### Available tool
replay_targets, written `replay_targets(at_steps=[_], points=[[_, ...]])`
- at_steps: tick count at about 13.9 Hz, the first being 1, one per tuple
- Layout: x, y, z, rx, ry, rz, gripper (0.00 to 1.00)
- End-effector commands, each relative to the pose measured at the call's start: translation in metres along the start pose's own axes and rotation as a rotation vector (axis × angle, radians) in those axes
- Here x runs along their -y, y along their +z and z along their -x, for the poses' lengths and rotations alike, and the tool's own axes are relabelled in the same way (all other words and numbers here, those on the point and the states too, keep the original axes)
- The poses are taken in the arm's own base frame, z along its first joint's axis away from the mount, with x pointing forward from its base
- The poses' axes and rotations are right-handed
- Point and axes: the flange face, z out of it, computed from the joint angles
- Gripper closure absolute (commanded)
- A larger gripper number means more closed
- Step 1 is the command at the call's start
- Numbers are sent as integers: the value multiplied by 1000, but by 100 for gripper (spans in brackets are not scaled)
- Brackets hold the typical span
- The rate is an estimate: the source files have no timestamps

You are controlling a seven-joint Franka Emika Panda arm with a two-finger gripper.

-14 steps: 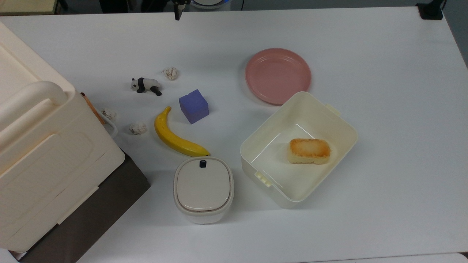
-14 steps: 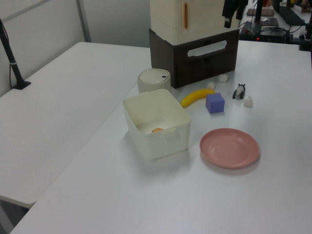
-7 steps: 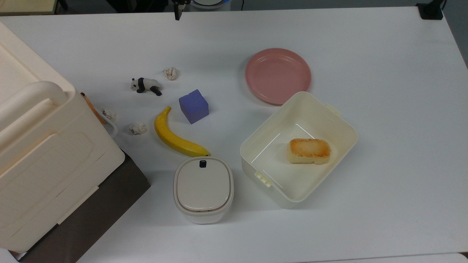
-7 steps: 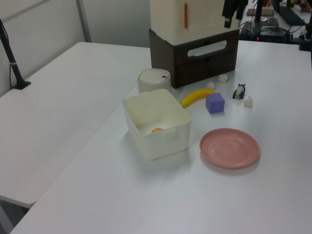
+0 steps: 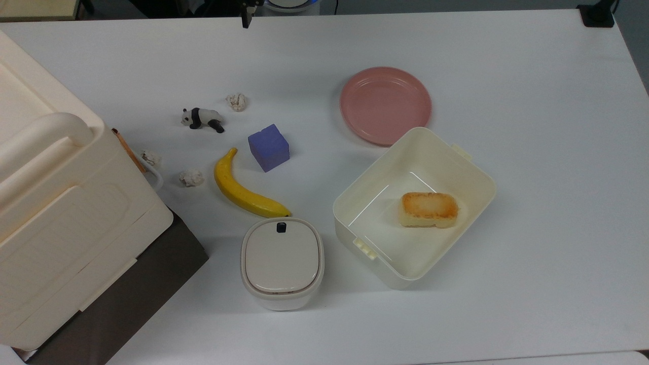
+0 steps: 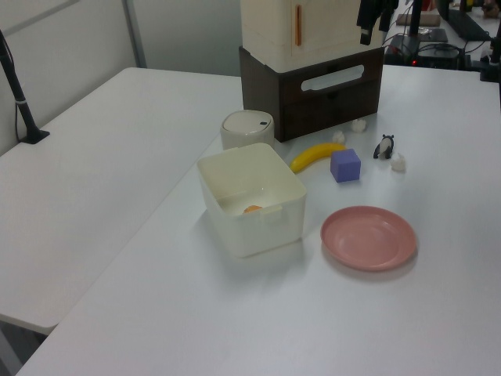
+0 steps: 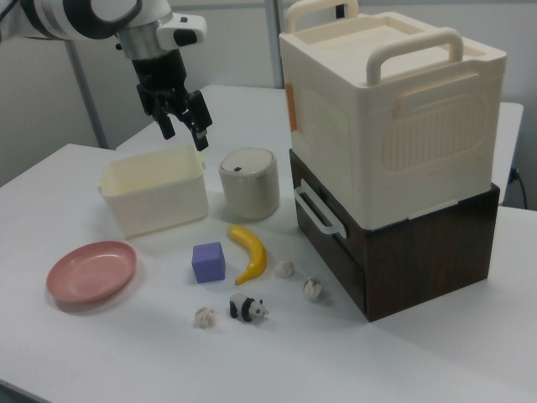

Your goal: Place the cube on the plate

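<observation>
top view: table (image 5: 532, 101) seen straight down from overhead | left view: table seen slantwise from beyond the plate (image 6: 368, 237), facing the drawers (image 6: 313, 102) | right view: taken lower, from the opposite side | shared: plate, cube (image 7: 208, 261), banana (image 5: 243, 190)

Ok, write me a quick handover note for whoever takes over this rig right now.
Gripper: jaws open, holding nothing, raised well above the table.
Cube: on the table beside the banana, apart from it, untouched.
Plate: bare, next to the cream tub, to the top view's right of the cube.
Done: nothing yet; the cube is not grasped.
Left: descend on the cube, close on it, lift, carry it over the plate and set it down.
</observation>
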Motion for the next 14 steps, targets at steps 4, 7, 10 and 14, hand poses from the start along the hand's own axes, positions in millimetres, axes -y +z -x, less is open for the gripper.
replay_targets(at_steps=[4, 7, 10, 14], points=[[-2, -4, -1, -15, 63, -12, 0], [-2, -5, -3, -29, 63, -13, 0], [-5, -6, -5, -47, 59, 10, 0], [-7, -5, -7, -60, 38, 70, 0]])
